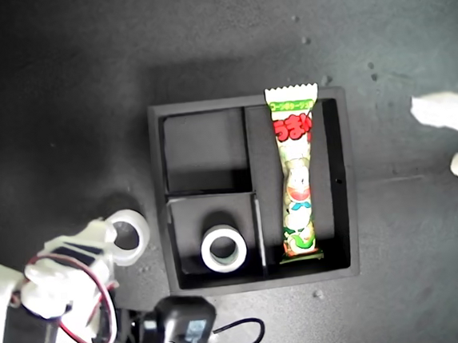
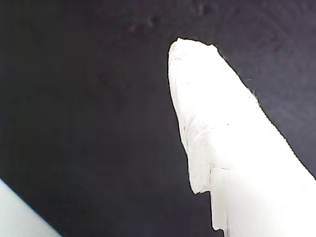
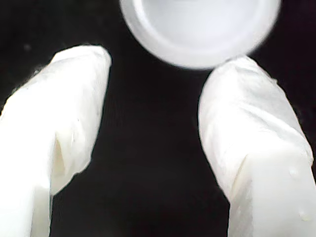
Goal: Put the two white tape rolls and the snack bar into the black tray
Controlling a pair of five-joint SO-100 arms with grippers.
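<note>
1. Sitting in the middle of the dark table (image 1: 61, 90) is the black tray (image 1: 339, 186). It is square and has two small boxes on the exterior view's left and one long box on that view's right.
2. My second gripper (image 3: 153, 79) is at the lower left of the exterior view. Its two white fingers (image 3: 69, 123) are spread apart with nothing between them. One finger tip is right at the edge of a tape roll, and I cannot tell if it touches.
3. My first gripper (image 1: 451, 140) is at the right edge of the exterior view, well apart from the tray. Its fingers look parted there, and they hold nothing.
4. The snack bar (image 1: 297, 173) lies flat in the long box. Its top end sticks out a little over the tray's far rim.
5. One white tape roll (image 1: 223, 250) lies flat in the small box nearer the bottom of the exterior view.
6. The other white tape roll (image 1: 128, 236) lies on the table just beside the tray, on the exterior view's left.
</note>
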